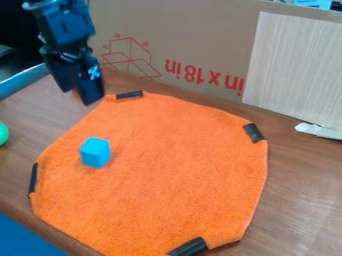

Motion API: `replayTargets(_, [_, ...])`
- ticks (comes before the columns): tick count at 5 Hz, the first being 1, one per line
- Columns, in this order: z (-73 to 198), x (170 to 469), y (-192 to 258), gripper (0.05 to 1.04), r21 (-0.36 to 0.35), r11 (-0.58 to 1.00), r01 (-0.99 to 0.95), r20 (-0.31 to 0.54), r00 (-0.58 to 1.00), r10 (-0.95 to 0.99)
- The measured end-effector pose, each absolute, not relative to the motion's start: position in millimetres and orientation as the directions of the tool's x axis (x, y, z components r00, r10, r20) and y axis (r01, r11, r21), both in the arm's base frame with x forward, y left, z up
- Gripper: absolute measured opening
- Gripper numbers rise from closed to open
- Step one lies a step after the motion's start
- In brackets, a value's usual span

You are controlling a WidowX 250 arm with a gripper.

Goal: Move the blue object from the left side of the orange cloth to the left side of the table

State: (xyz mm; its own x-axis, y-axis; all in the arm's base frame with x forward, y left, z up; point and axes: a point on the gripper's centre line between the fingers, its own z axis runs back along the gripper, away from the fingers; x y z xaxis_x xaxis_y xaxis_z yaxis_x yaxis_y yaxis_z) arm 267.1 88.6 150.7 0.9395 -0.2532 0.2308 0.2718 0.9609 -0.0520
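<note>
The tool (89, 96) hangs at the upper left of the camera view, pointing down at a slant, just beside the top-left edge of the orange cloth (167, 185). Whether it is released or clenched I cannot tell. The black arm (63, 22) runs up from it and out of the view's top edge.

Nearest to the tool on the cloth is a strip of black tape (129, 94) at the top edge. The blue cube (95, 153) sits below the tool in the view, apart from it, on the left part of the cloth and a little in from the edge. The cloth lies spread on the brown desk (300, 185), with three more strips of black tape: one at its left edge, one at its upper right and one at its bottom.

Farther out, a green round object (3, 134) is cut off by the view's left edge, with a pale blue band (23, 80) above it. A blue surface (27, 240) fills the lower left corner. Behind the cloth stands cardboard (200, 30) marked in red, a pale striped panel (294, 65) against its right part, and a white scrap (319, 131) lies at the panel's foot.
</note>
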Motion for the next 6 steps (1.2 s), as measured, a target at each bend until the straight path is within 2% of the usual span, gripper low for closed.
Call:
replayTargets(1, [133.8,262.1,89.3,1.000,0.016,0.960,0.279,0.255,0.927,-0.274])
replayTargets(3, [104.6,263.0,90.9,1.000,0.062,0.974,0.220,0.315,0.921,-0.228])
replayTargets(6, [82.2,272.8,102.9,1.000,0.004,0.997,0.081,0.338,0.938,-0.077])
